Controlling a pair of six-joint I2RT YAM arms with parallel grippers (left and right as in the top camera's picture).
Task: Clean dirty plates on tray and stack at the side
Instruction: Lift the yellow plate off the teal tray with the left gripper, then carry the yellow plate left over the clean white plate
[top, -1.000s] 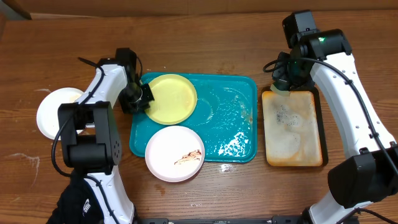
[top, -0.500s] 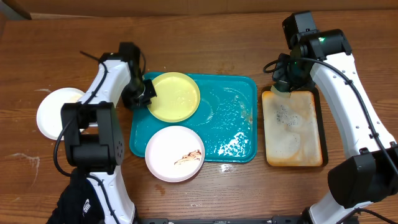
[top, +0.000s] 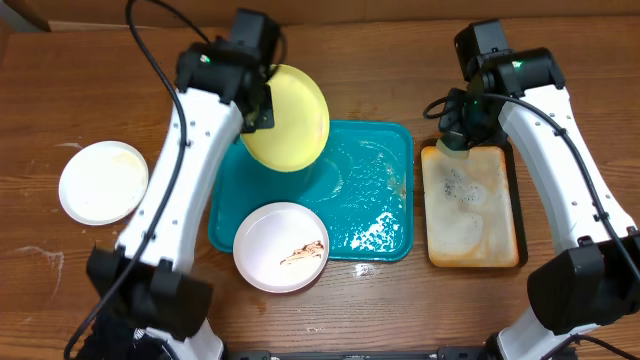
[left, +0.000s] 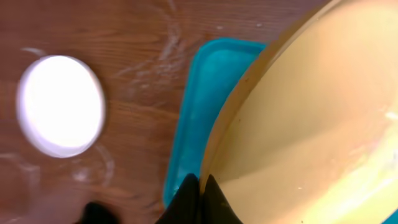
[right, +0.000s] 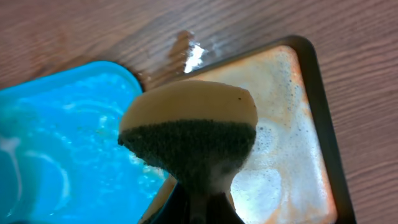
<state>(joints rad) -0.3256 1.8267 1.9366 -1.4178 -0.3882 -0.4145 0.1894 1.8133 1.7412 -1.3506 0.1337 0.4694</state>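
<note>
My left gripper (top: 262, 108) is shut on the rim of the pale yellow-green plate (top: 290, 118) and holds it tilted in the air over the far left corner of the teal tray (top: 385, 150); the plate fills the left wrist view (left: 317, 118). A white plate with a brown smear (top: 281, 246) overhangs the tray's near left edge. Another white plate (top: 103, 181) lies on the table at the far left, also in the left wrist view (left: 60, 106). My right gripper (right: 208, 202) is shut on a sponge (right: 189, 134) above the cream tray's far left corner.
The cream tray with a dark rim (top: 472, 205) holds soapy water, right of the teal tray. The teal tray (right: 56, 143) is wet and foamy. Small water spots lie on the wood near its front edge.
My left arm has lifted the yellow-green plate off the teal tray and tilted it, moving up and towards the back. The right arm has not moved.
</note>
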